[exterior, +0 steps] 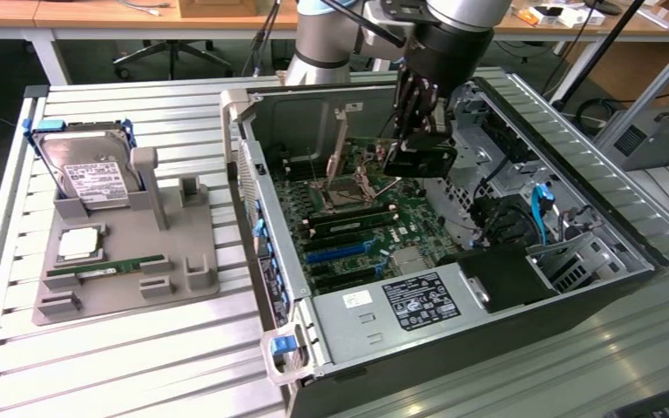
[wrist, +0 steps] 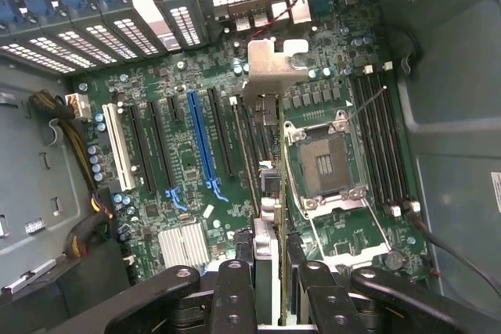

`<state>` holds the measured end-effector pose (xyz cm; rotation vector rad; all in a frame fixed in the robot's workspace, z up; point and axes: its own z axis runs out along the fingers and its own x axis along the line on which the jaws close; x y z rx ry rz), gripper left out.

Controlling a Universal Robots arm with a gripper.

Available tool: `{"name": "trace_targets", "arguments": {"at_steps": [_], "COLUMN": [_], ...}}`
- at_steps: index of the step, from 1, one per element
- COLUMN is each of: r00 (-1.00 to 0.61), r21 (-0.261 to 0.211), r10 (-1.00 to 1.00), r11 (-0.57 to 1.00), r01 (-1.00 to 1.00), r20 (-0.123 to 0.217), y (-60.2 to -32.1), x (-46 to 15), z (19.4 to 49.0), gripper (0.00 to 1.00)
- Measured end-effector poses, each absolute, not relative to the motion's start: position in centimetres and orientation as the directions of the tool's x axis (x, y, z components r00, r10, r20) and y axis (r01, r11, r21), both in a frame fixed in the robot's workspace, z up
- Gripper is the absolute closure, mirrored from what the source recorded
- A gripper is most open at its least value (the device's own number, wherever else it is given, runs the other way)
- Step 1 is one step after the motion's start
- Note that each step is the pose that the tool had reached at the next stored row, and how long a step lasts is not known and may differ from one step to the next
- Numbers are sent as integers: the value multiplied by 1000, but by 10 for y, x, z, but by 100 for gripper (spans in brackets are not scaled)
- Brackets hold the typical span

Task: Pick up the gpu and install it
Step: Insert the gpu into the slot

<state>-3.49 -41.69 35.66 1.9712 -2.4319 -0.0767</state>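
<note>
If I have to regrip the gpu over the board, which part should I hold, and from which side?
Probably the long top edge of the gpu, pinched across its two flat faces from above, the side away from the motherboard. The card hangs edge-on, with its silvery bracket at one end, so its bottom edge should stay free. The gripper holds it this way now.

The gripper (wrist: 268, 279) grips the gpu (wrist: 266, 217) edge-on between its black fingers (wrist: 235, 291), the card's silvery bracket (wrist: 274, 64) pointing toward the case's vented rear wall. Beneath lies the green motherboard (wrist: 188, 154), with a blue expansion slot (wrist: 202, 142), a white slot (wrist: 119, 150), black slots between them, and the empty CPU socket (wrist: 325, 162) beside the card
</note>
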Motion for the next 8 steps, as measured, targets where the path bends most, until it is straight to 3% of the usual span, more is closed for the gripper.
{"name": "trace_targets", "arguments": {"at_steps": [8], "r00": [-184], "r21": [44], "r10": [-983], "r11": [182], "r01": [-982], "r20": [-23], "y": [-417], "x": [-35], "z": [357], "gripper": [73]}}
